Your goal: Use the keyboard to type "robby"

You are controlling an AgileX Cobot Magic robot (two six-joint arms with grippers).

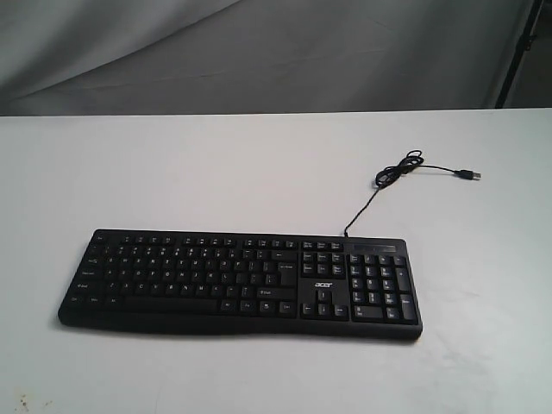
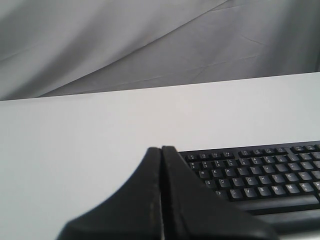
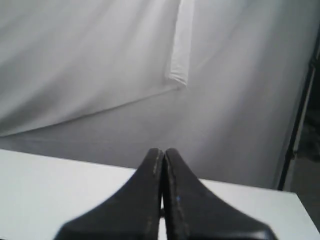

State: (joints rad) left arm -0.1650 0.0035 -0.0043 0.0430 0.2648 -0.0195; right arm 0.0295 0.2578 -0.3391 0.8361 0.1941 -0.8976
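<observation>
The black keyboard (image 1: 239,282) with white-lettered keys and a small "acer" logo lies flat on the white table (image 1: 172,172), number pad at its right end. Neither gripper shows in the exterior view. In the left wrist view my left gripper (image 2: 161,148) is shut with nothing between its fingers, and the keyboard (image 2: 260,172) lies beyond and to one side of the tips. My right gripper (image 3: 163,150) is shut and empty too, over bare table, with no keyboard in that view.
The keyboard's thin black USB cable (image 1: 392,177) loops behind the number pad and ends in a plug (image 1: 470,175) on the table. A grey cloth backdrop (image 1: 259,52) hangs behind the table. A dark stand leg (image 1: 520,52) is at the far right.
</observation>
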